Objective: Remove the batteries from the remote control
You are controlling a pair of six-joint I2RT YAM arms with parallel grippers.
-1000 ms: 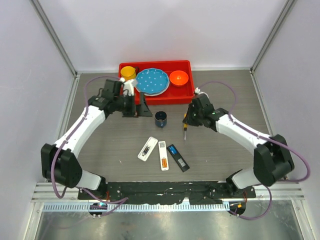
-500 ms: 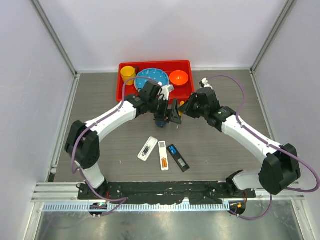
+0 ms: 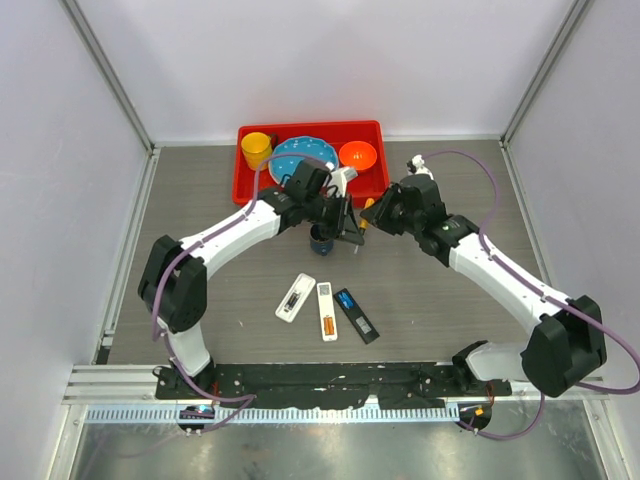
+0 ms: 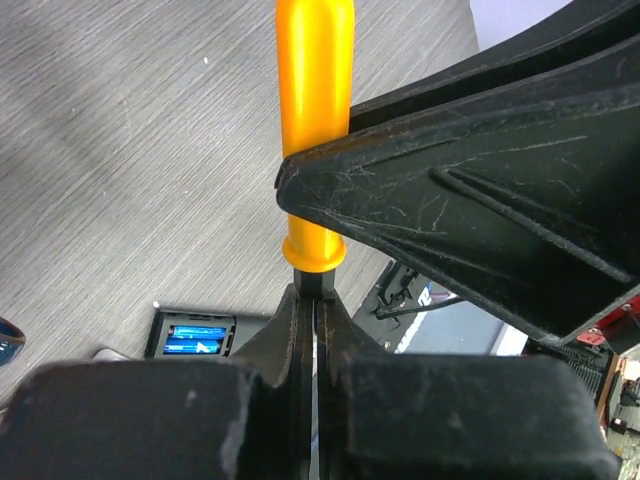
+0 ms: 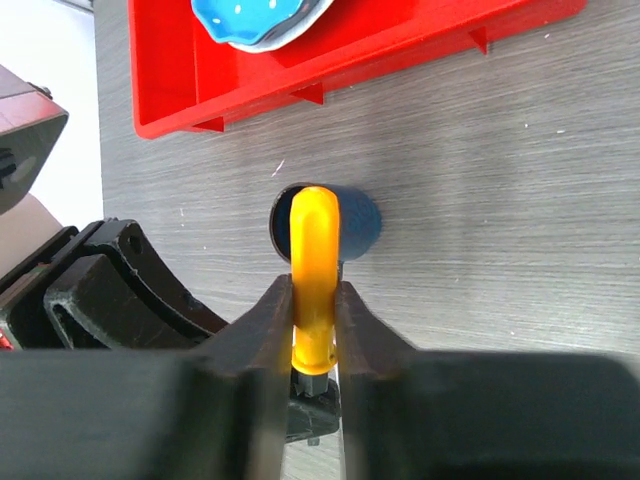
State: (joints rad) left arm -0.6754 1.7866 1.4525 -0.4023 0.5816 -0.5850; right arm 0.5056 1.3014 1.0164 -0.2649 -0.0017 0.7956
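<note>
Three remote controls lie opened on the table: a white one (image 3: 294, 298) with a dark compartment, a white one (image 3: 327, 311) holding orange batteries (image 3: 328, 325), and a black one (image 3: 356, 315) holding blue batteries (image 3: 347, 299), also seen in the left wrist view (image 4: 196, 339). Both grippers meet in the air above the table over an orange-handled screwdriver (image 3: 365, 218). My left gripper (image 4: 314, 300) is shut on its dark shaft just below the handle (image 4: 314, 120). My right gripper (image 5: 315, 300) has its fingers pressed on both sides of the orange handle (image 5: 315, 250).
A dark blue cup (image 3: 321, 240) stands just below the two grippers, seen behind the handle in the right wrist view (image 5: 355, 222). The red tray (image 3: 310, 127) at the back holds a yellow cup (image 3: 256, 148), a blue plate (image 3: 300, 160) and an orange bowl (image 3: 357, 155).
My left arm swung right from the tray's left end to the screwdriver, and its open gripper shut on the shaft. My right arm lifted the screwdriver a little toward the tray.
</note>
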